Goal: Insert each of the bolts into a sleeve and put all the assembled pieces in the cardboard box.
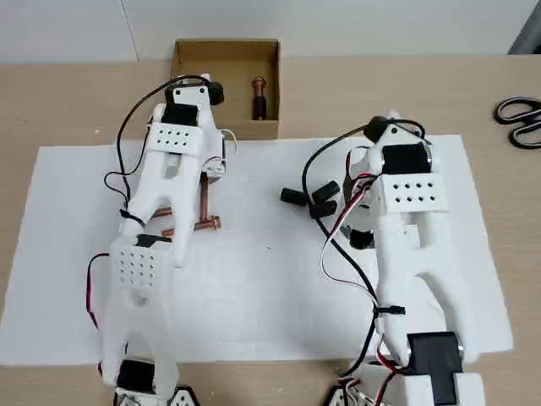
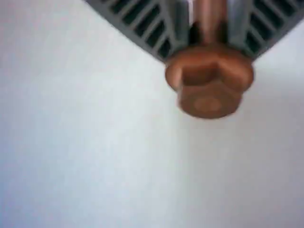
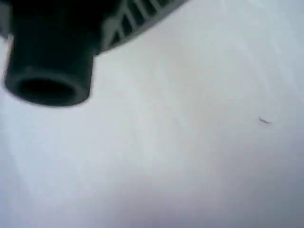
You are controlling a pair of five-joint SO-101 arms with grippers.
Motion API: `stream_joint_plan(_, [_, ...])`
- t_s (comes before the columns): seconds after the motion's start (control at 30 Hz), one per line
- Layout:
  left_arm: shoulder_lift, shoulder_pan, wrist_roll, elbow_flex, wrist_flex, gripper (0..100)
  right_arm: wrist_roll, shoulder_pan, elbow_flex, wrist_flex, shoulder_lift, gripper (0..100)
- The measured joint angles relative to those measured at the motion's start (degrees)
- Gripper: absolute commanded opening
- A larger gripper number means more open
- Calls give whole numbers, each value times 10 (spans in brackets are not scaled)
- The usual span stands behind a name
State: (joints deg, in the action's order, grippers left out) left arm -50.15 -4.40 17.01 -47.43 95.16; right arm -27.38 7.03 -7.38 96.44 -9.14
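Note:
My left gripper (image 2: 209, 26) is shut on a copper bolt (image 2: 209, 88), hex head pointing out past the ribbed fingers (image 2: 142, 28). In the high view this bolt (image 1: 204, 199) hangs over the white sheet, just in front of the cardboard box (image 1: 188, 85). My right gripper (image 3: 71, 23) is shut on a black sleeve (image 3: 47, 71) whose open bore faces outward; in the high view the sleeve (image 1: 362, 239) is under the right arm. Two more bolts (image 1: 193, 227) lie beside the left arm. Three loose sleeves (image 1: 294, 197) lie mid-sheet. One assembled piece (image 1: 259, 97) rests in the box.
A white sheet (image 1: 254, 296) covers the wooden table (image 1: 59, 101). Scissors (image 1: 520, 118) lie at the far right edge. Black and red cables (image 1: 338, 254) loop from the right arm over the sheet near the sleeves.

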Motion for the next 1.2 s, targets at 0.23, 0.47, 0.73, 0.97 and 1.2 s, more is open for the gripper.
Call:
stream_joint_plan(0.23, [91,-17,2,-102,40,6,0,24,64,18,-10,3])
stream_joint_plan(0.47, [207,-40,2,-127,42,6,0,94,65,18,-127,3])
stream_joint_plan(0.73, [334,-62,2,-80,42,6,20,105,-27,19,-244,3])
stream_joint_plan(0.97, [475,-124,25,36,42,6,59,105,-152,-38,-439,3])
stream_joint_plan(1.2, [582,-137,64,168,24,6,122,105,-310,-150,-643,3])
